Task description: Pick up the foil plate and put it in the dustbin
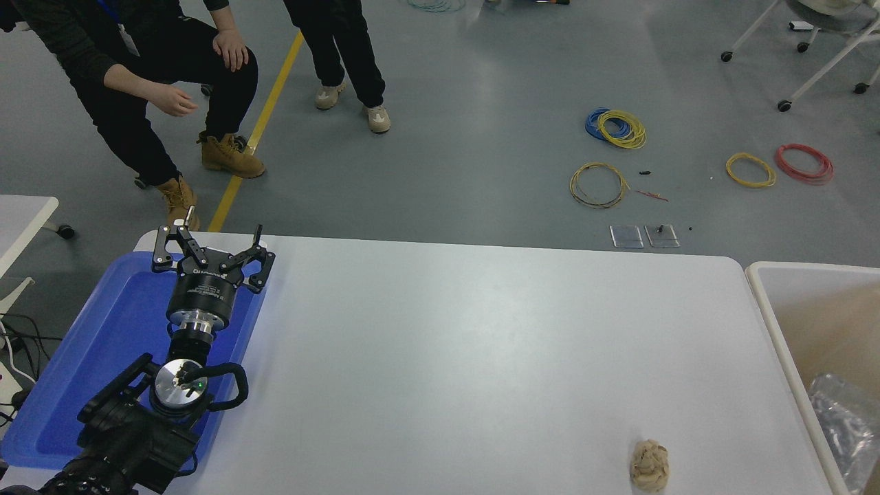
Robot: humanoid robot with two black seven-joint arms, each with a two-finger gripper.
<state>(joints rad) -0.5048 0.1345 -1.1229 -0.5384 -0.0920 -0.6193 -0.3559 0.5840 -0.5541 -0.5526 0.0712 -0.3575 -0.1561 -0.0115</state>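
Note:
The foil plate (847,421) is shiny, silver and wrinkled. It lies inside the dustbin (777,323) at the right edge, low against the bin's near left wall, partly cut off by the picture's edge. The dustbin has a thick off-white rim and a beige inside. My left gripper (212,236) is open and empty, parked over the blue tray at the lower left. My right arm and gripper are out of view.
A flat blue tray (82,357) sits at the table's left end under my left arm. A small beige paper ball (650,465) lies near the table's front right. Two people (158,82) are on the floor beyond the far side. Wire coils (619,128) lie on the floor.

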